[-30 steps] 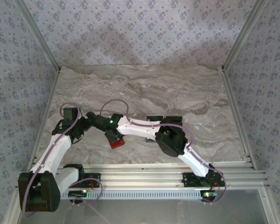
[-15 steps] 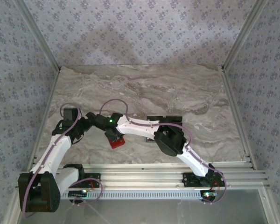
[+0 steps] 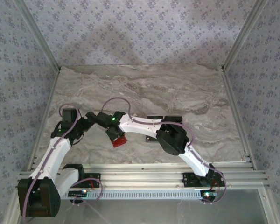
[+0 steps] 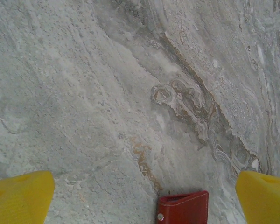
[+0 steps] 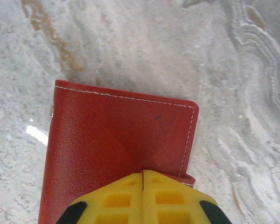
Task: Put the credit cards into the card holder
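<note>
Eyes on the card holder: red, white stitching along its edges, lying flat on the marble table with its red cover up. A small silver stud peeks out at its left edge in the right wrist view. From above, the card holder sits in the near-left part of the table, close to the metal rail at the front edge.

Right on top of it is the right claw. Its yellow fingers are pressed together tip to tip, the seam between them a thin line, and they cover the near edge of the red cover. Whether they grip a flap of it, I cannot tell. In the top view the right claw reaches in from the right, arm stretched low across the table.

Over on the other side, the left claw is spread wide, one yellow fingertip at each lower corner of its view, bare marble between them. A corner of the card holder shows there at the bottom edge, stud visible, well apart from both fingertips.

Beyond the right arm's elbow, a dark flat shape lies on the table, too small to make out.
</note>
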`<move>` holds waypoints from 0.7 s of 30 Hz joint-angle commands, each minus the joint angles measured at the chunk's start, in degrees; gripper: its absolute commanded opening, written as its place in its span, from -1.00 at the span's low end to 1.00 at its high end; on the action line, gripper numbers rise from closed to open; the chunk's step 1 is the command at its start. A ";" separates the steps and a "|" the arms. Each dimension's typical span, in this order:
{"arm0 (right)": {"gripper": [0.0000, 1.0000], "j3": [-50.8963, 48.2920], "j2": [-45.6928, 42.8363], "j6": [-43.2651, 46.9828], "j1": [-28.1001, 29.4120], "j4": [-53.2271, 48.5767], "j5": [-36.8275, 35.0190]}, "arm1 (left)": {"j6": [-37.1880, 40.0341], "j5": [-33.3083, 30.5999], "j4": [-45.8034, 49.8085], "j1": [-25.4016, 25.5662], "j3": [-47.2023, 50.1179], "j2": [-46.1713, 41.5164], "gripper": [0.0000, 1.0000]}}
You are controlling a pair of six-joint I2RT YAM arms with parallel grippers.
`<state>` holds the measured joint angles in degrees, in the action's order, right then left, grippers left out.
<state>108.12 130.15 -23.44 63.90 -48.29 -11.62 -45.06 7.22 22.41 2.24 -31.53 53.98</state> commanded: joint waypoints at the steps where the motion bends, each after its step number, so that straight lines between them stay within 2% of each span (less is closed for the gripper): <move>1: -1.00 -4.55 -6.29 -2.12 -3.81 4.66 3.49 | -0.62 3.82 -0.90 -0.15 0.79 -0.30 1.00; 4: -1.00 -8.94 -10.33 -3.95 -6.26 9.16 8.17 | -1.67 5.75 -2.98 1.09 0.87 0.88 0.99; 8: -1.00 -13.18 -13.06 -6.00 -8.61 13.01 11.89 | -3.59 5.54 -6.25 5.59 0.59 3.49 0.99; 15: -1.00 -16.33 -15.35 -6.51 -10.09 17.02 13.07 | -9.57 3.58 -15.74 13.55 1.08 10.24 0.99; 21: -1.00 -16.99 -15.80 -6.91 -9.89 18.49 13.55 | -12.22 0.24 -20.11 17.13 0.27 13.86 1.00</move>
<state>91.61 116.97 -29.17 53.76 -31.29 0.93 -54.83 9.58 6.52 18.50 -30.68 66.85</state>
